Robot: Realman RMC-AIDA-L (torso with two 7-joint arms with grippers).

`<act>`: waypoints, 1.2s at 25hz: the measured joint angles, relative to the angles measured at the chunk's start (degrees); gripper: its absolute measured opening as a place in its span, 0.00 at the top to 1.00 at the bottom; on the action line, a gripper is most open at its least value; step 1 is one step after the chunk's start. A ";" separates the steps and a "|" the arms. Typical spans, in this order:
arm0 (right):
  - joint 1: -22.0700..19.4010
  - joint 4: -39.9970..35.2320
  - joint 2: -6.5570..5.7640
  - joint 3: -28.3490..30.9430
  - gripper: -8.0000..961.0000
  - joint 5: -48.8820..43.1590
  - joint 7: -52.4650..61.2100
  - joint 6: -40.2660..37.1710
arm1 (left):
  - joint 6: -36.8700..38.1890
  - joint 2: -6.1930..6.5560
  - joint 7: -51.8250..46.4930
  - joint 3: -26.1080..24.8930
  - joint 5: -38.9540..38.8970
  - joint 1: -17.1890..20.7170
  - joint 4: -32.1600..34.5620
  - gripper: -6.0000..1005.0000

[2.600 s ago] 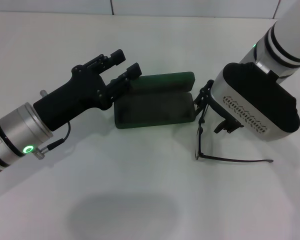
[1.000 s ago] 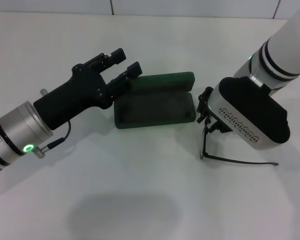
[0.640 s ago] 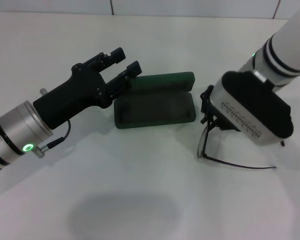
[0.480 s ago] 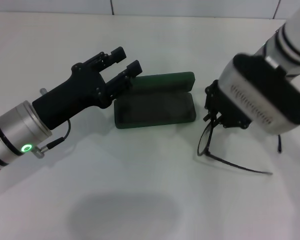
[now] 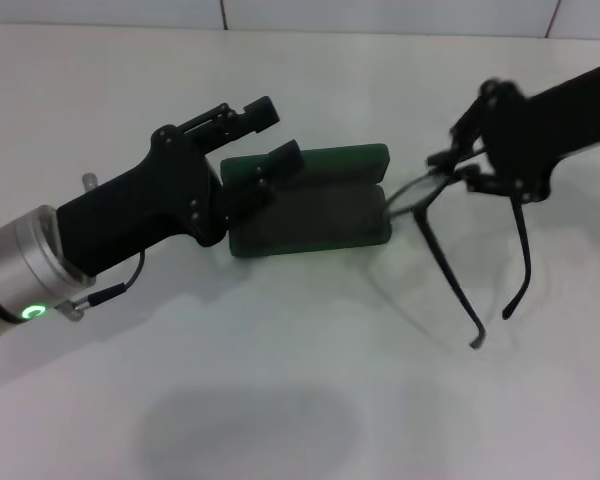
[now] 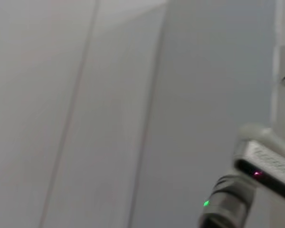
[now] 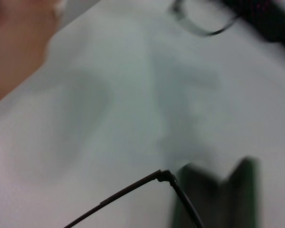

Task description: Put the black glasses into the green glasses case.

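On the white table [image 5: 280,380], one green glasses case [image 5: 310,205] and one pair of black glasses [image 5: 450,245] are seen, together with two grippers. The case lies open, its lid folded back toward the far side, and only its dark lining is seen inside; nothing is held in it. The black glasses are held up just beside the right end of the case, the front rim close to the case corner, both temple arms spread and pointing toward the near edge. They are pinched at the frame by the right gripper [image 5: 458,160], whose jaws are closed on it. The left gripper [image 5: 270,130] hovers over the left end of the case with its jaws spread apart. Wide bare table is left in front of the case.
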 joint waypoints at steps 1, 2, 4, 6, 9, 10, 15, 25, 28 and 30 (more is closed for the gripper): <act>-1.37 0.27 0.00 1.53 0.88 2.57 -0.36 0.25 | 1.88 -0.05 -0.19 0.03 0.75 -0.03 1.29 0.44; -3.31 0.79 0.03 3.25 0.88 5.57 -0.94 0.65 | 2.86 -0.14 -0.23 0.03 1.14 -0.04 2.09 0.44; -6.57 2.10 0.10 5.00 0.88 10.84 -2.01 1.74 | 4.36 -0.30 -0.28 0.04 2.23 -0.10 3.27 0.44; -10.29 4.46 0.25 5.49 0.89 18.35 -3.26 4.32 | 5.99 -0.49 -0.51 0.02 5.32 -1.29 4.49 0.44; -14.48 9.62 0.42 4.64 0.89 29.62 -6.03 8.32 | 6.43 -0.57 -1.86 0.03 8.07 -3.34 4.65 0.43; -15.19 11.40 0.50 4.18 0.89 32.39 -7.32 8.95 | 6.43 -0.51 -3.26 0.02 8.78 -4.40 4.63 0.43; -13.71 29.63 0.62 1.75 0.89 49.82 -14.77 12.24 | 6.11 0.15 -10.02 0.01 12.40 -8.96 4.23 0.43; -8.76 44.81 0.71 -3.41 0.89 57.71 -23.53 12.12 | 3.22 -0.15 -13.52 0.00 15.35 -11.96 4.44 0.43; -8.48 45.19 0.71 -7.39 0.89 60.52 -25.64 12.17 | 2.59 -0.26 -14.41 0.03 16.58 -12.13 4.66 0.43; -8.23 45.05 0.71 -9.61 0.89 61.69 -26.04 12.27 | 2.12 -0.35 -15.13 0.03 17.18 -12.44 4.66 0.43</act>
